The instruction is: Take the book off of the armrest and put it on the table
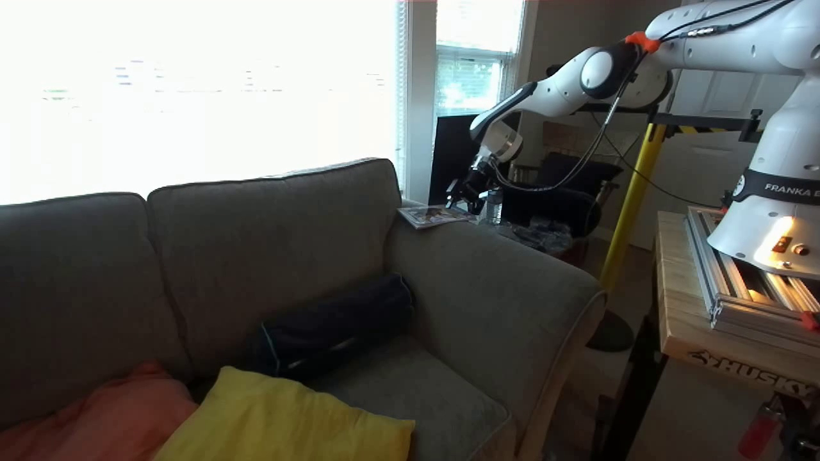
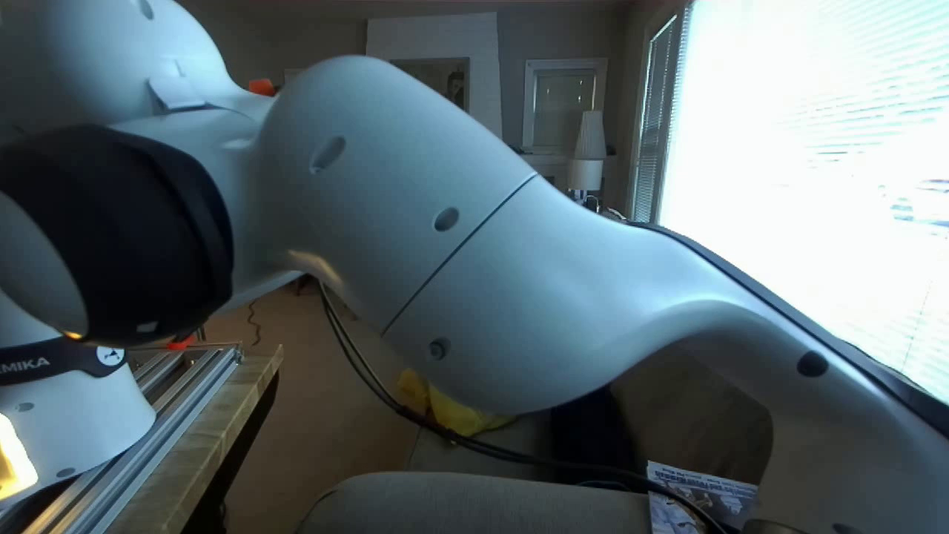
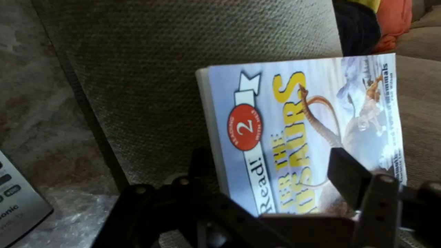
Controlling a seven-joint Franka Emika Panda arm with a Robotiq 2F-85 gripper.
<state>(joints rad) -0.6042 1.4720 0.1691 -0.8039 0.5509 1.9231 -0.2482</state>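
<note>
The fabric sofa [image 1: 275, 240] extends beneath and away from the gripper [image 3: 270, 165]. Its padded armrest [image 1: 500, 275] lies under the gripper. The mottled side table [image 3: 58, 148], presumably the destination, stands just beside the armrest, to one side of the gripper. The level-2 paperback reader [image 3: 293, 131] lies flat on the armrest, below the gripper and unheld. The gripper's jaws stand wide apart and grip nothing. A water bottle [image 1: 494, 206] appears near the gripper; a remote control [image 3: 20, 210] rests on the table, on the same side of the gripper. Of the fingers [image 3: 348, 174], one is over the cover, the other just outside the head edge; contact cannot be confirmed.

Likely step: grasp the reader. Press the outer finger into the padding, work it under the head edge, then bring the jaws together on the thickness. Lift before traversing; clear the bottle.
</note>
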